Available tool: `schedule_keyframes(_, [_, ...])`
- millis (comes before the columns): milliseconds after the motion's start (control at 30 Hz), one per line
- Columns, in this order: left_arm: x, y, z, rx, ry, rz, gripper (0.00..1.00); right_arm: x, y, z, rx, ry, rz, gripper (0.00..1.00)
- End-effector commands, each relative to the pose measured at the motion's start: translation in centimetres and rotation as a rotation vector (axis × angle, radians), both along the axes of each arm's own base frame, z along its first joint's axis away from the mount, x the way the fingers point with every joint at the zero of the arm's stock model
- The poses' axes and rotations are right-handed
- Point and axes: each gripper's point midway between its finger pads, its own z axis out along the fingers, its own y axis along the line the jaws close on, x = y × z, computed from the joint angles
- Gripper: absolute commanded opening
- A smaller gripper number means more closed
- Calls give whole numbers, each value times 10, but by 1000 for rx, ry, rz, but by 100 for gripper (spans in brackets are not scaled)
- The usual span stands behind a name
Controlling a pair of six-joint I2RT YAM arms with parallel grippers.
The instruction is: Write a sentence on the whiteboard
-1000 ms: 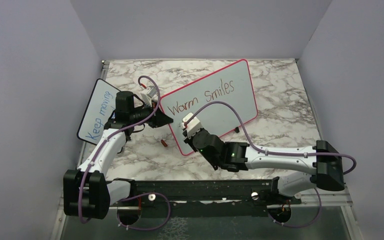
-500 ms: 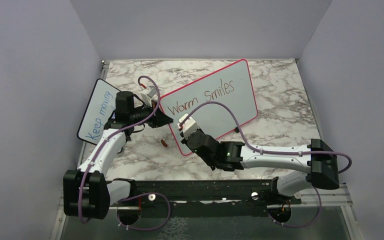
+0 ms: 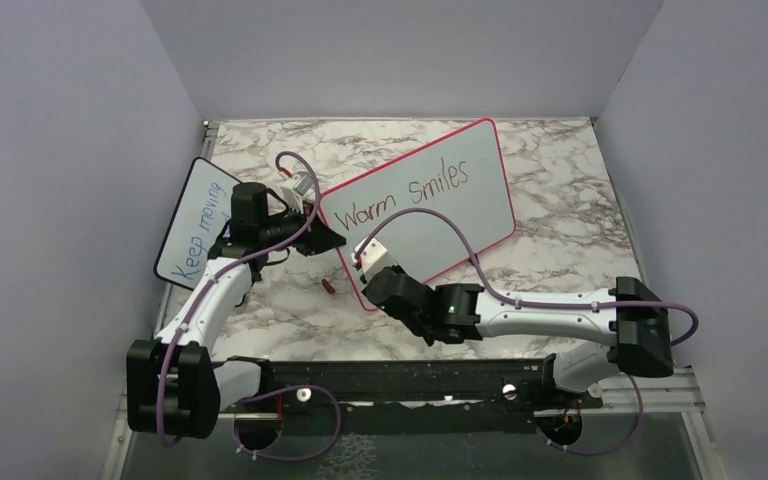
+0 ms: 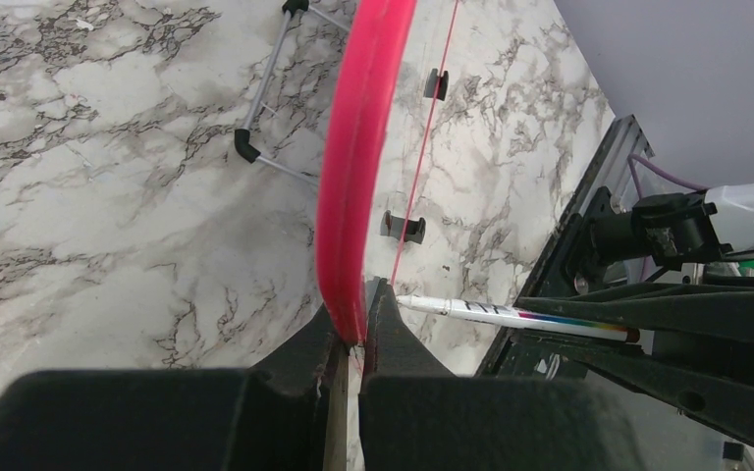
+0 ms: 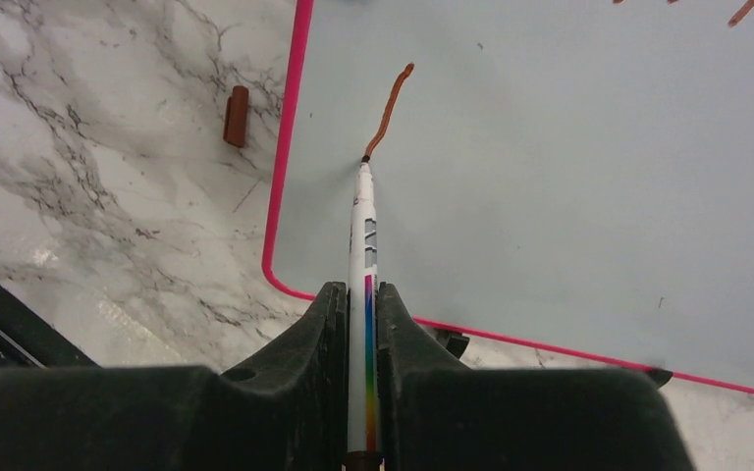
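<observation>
The pink-framed whiteboard (image 3: 440, 215) stands tilted on the marble table, with "Warm Smiles" (image 3: 400, 197) in red-brown along its upper part. My left gripper (image 3: 322, 238) is shut on the board's left edge (image 4: 351, 196). My right gripper (image 3: 368, 265) is shut on a white marker (image 5: 364, 265) with a rainbow stripe. The marker's tip touches the board's lower left area at the end of a short red-brown stroke (image 5: 389, 108). The marker also shows in the left wrist view (image 4: 511, 316).
A smaller black-framed board (image 3: 198, 220) with blue "Keep moving" leans at the left behind my left arm. The brown marker cap (image 3: 329, 287) lies on the table by the whiteboard's lower left corner; it also shows in the right wrist view (image 5: 237, 116).
My right gripper has moved down along the board with the marker. A short stroke now shows at the marker's tip. The left arm has not moved.
</observation>
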Motion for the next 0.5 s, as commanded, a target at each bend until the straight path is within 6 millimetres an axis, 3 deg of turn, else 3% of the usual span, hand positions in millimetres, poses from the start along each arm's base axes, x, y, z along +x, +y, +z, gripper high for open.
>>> schedule_keyframes(0, [7,19,-27,108,18,101,0,-9,-4,-24,-62,80,7,0])
schedule_keyframes(300, [7,19,-27,109,18,103,0,-11,-6,-27,-65,87,1,1])
schedule_keyframes(467, [7,19,-28,108,19,101,0,-6,-6,-19,-26,52,-27,0])
